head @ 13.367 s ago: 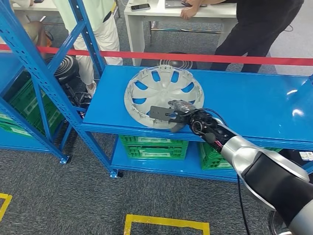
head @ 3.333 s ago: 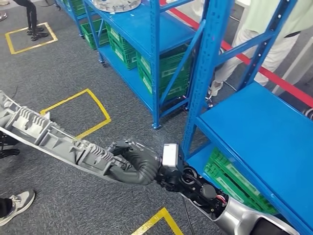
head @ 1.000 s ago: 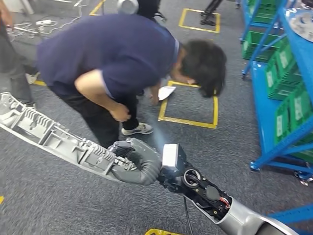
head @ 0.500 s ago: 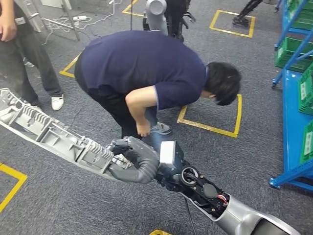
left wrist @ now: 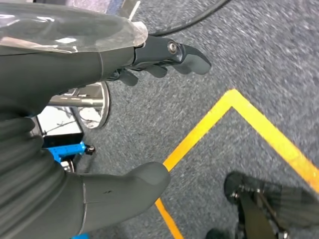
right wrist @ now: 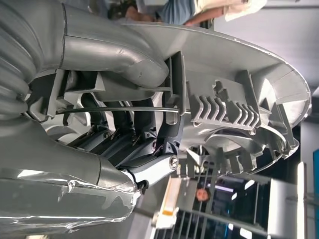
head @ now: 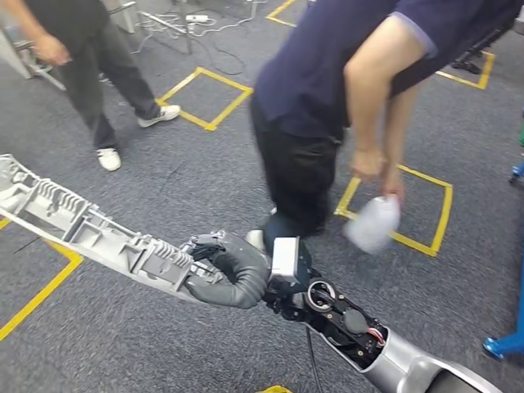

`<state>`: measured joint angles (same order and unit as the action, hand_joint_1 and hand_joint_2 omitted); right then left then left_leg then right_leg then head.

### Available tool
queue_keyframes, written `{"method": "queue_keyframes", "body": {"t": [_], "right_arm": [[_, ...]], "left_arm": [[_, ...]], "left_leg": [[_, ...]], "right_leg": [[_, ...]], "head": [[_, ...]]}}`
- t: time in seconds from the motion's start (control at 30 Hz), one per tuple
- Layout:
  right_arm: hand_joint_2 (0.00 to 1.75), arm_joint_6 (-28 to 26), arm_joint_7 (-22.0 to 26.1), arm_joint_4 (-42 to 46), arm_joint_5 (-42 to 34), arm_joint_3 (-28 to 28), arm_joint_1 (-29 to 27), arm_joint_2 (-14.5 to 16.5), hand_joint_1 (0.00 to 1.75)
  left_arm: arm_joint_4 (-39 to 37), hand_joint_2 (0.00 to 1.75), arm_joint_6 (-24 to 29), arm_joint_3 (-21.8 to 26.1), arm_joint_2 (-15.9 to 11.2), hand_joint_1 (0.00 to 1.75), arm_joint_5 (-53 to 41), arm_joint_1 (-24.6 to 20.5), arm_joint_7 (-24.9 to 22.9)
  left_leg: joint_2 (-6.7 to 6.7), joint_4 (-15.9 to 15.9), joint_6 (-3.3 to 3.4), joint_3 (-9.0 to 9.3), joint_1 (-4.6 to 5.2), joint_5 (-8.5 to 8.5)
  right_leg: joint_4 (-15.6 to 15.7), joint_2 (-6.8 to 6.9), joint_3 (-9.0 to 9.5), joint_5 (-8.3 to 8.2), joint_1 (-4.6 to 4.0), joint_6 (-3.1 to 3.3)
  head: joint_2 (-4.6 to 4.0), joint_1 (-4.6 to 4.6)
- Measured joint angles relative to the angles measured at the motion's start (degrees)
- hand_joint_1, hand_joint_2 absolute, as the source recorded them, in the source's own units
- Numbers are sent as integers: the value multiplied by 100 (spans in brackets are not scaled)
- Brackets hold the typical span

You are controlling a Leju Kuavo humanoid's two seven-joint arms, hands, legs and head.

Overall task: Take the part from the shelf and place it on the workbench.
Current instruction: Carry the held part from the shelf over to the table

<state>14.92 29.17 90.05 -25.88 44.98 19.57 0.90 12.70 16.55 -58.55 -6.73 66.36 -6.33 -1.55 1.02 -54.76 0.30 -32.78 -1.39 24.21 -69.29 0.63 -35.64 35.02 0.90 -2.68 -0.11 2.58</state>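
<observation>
The part is a silver-grey wheel cover (head: 80,229), seen edge-on in the head view with its ribbed back side up, stretching out to the left above the carpet. My right hand (head: 225,266) grips its near rim. In the right wrist view the thumb and dark fingers (right wrist: 124,134) clamp the ribbed rim of the wheel cover (right wrist: 240,109). My left hand (left wrist: 112,114) hangs over the carpet, thumb and fingers apart, holding nothing.
A person in a dark blue shirt (head: 346,74) bends over just beyond my right hand, holding a pale object (head: 373,221). A second person in dark trousers (head: 105,65) stands at the far left. Yellow floor markings (head: 204,98) cross the grey carpet. A blue shelf foot (head: 503,344) is at the right.
The whole scene has shifted, so the camera has turned: the blue shelves have mostly left the picture and the bending person is now nearer and to the right. My right hand keeps its grip on the wheel cover.
</observation>
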Motion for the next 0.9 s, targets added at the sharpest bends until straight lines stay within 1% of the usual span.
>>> {"method": "queue_keyframes", "body": {"t": [0.03, 0.07, 0.1, 0.13, 0.17, 0.2, 0.23, 0.27, 0.3, 0.33, 0.37, 0.4, 0.43, 0.47, 0.5, 0.53, 0.57, 0.6, 0.63, 0.67, 0.7, 0.73, 0.77, 0.83, 0.87, 0.9], "right_arm": [[175, -1, -1, -1, 0, 0, -9, -1, 175], [175, -1, -1, -1, 0, 0, -15, -1, 175], [175, -1, -2, -2, 0, 0, -19, -1, 175], [175, -1, -2, -2, 0, 0, -19, -1, 175], [175, 0, -1, -1, 0, -1, -17, -1, 175], [175, 1, -1, -1, 0, -1, -15, -1, 175], [175, 0, -2, 0, 0, -2, -13, -1, 175], [175, 0, -3, 1, 2, -2, -11, -1, 175], [175, -1, -5, 2, 4, -1, -7, 0, 175], [175, -2, -9, 3, 8, -1, -4, 1, 175], [175, -2, -15, 4, 12, 1, 1, 2, 175], [175, -2, -21, 5, 14, 2, 7, 3, 175], [175, -3, -29, 4, 15, 2, 10, 4, 175], [175, -3, -36, 3, 15, 3, 12, 4, 175], [175, 0, -40, 2, 15, 3, 12, 4, 175], [175, 8, -44, 0, 13, 5, 10, 4, 175], [175, 25, -45, -3, 10, 9, 12, 4, 175], [175, 45, -45, -5, 7, 14, 14, 4, 175], [175, 68, -45, -7, 3, 21, 20, 5, 175], [175, 90, -45, -9, 2, 31, 30, 7, 175], [175, 109, -43, -9, -1, 39, 43, 8, 175], [175, 125, -40, -11, -3, 50, 57, 11, 175], [175, 142, -34, -13, -6, 60, 69, 13, 175], [175, 169, -17, -21, -13, 82, 86, 16, 175], [175, 180, -9, -26, -15, 93, 96, 18, 175], [175, 188, 0, -31, -18, 104, 109, 20, 175]], "left_arm": [[0, 175, 4, 0, -1, 0, -1, 1, 0], [0, 175, 8, 0, -1, 0, -1, 1, 0], [0, 175, 9, 0, -1, 0, -1, 1, 0], [0, 175, 9, 0, 2, 0, -3, 1, 0], [0, 175, 9, 0, 13, 0, -5, -1, 0], [0, 175, 9, 0, 23, 0, -8, -7, 0], [0, 175, 9, 0, 33, 0, -11, -12, 0], [0, 175, 9, 0, 41, 0, -14, -13, 0], [0, 175, 9, 0, 39, 0, -17, -6, 0], [0, 175, 9, 0, 35, 0, -19, 5, 0], [0, 175, 9, 0, 31, 0, -20, 16, 0], [0, 175, 9, 0, 27, 0, -19, 20, 0], [0, 175, 8, 0, 23, 0, -17, 15, 0], [0, 175, 8, 0, 23, 0, -13, 8, 0], [0, 175, 8, 0, 22, 0, -4, 1, 0], [0, 175, 8, 0, 20, 0, 8, -1, 1], [0, 175, 9, 0, 15, 0, 25, 1, 5], [0, 175, 10, 0, 7, 0, 44, 4, 15], [0, 175, 12, 0, -3, 0, 61, 5, 30], [0, 175, 14, 0, -9, 0, 74, 0, 49], [0, 175, 17, 0, -14, 0, 86, -10, 65], [0, 175, 21, 0, -15, 0, 96, -20, 77], [0, 175, 26, 1, -15, 0, 109, -27, 83], [0, 175, 49, 2, -21, 0, 138, -27, 85], [0, 175, 62, 3, -25, 0, 154, -22, 84], [0, 175, 76, 4, -28, 0, 168, -21, 81]], "left_leg": [[72, -1, 7, 1, 14, 1], [149, -3, 8, 4, 27, 2], [228, -4, 9, 11, 38, 2], [304, -3, 9, 21, 44, 2], [373, -3, 6, 25, 49, 1], [442, -4, -4, 21, 47, -3], [501, -1, -22, 5, 34, -13], [561, 8, -52, -13, 19, -27], [624, 28, -89, -26, 4, -48], [639, 41, -118, -33, -3, -58], [564, 2, -144, -60, 6, -28], [429, -142, -161, -137, 20, 68], [257, -421, -174, -277, 31, 229], [104, -805, -194, -471, 36, 426], [28, -1214, -218, -676, 33, 599], [-10, -1525, -242, -828, 27, 698], [-34, -1633, -263, -880, 17, 687], [-62, -1500, -281, -807, 5, 574], [-130, -1145, -295, -613, -7, 388], [-268, -699, -302, -378, -12, 217], [-378, -333, -287, -183, -10, 86], [-453, -98, -255, -61, -4, 17], [-470, -17, -212, -28, 9, 10], [-326, -28, -121, -52, 23, -2], [-266, -23, -89, -59, 26, -9], [-210, -16, -57, -63, 21, -21]], "right_leg": [[-258, -28, -129, 58, -2, 11], [-292, -41, -161, -5, -5, 35], [-84, -64, -82, -180, -16, 71], [313, -138, 86, -424, -31, 124], [742, -266, 273, -634, -47, 185], [1108, -380, 429, -788, -62, 232], [1334, -469, 524, -863, -76, 264], [1423, -492, 558, -866, -87, 280], [1462, -443, 571, -876, -96, 283], [1508, -380, 592, -899, -82, 291], [1567, -311, 620, -928, -69, 303], [1624, -240, 645, -957, -54, 317], [1666, -162, 663, -978, -42, 326], [1675, -90, 664, -981, -54, 334], [1674, -13, 660, -979, -61, 339], [1672, 62, 657, -976, -66, 338], [1669, 134, 655, -970, -68, 337], [1659, 201, 653, -959, -66, 330], [1638, 263, 654, -941, -63, 313], [1605, 322, 652, -912, -72, 285], [1564, 370, 647, -876, -87, 252], [1531, 415, 646, -845, -103, 222], [1509, 461, 647, -820, -120, 196], [1493, 554, 658, -791, -111, 151], [1450, 520, 650, -740, -93, 121], [1313, 418, 602, -631, -71, 95]], "head": [[0, 16], [0, 28], [0, 39], [0, 50], [0, 50], [0, 46], [0, 44], [0, 47], [0, 63], [0, 72], [0, 64], [0, 34], [0, -13], [0, -57], [0, -95], [0, -123], [0, -142], [0, -159], [0, -173], [0, -190], [0, -203], [0, -199], [0, -184], [0, -138], [0, -125], [0, -112]]}}
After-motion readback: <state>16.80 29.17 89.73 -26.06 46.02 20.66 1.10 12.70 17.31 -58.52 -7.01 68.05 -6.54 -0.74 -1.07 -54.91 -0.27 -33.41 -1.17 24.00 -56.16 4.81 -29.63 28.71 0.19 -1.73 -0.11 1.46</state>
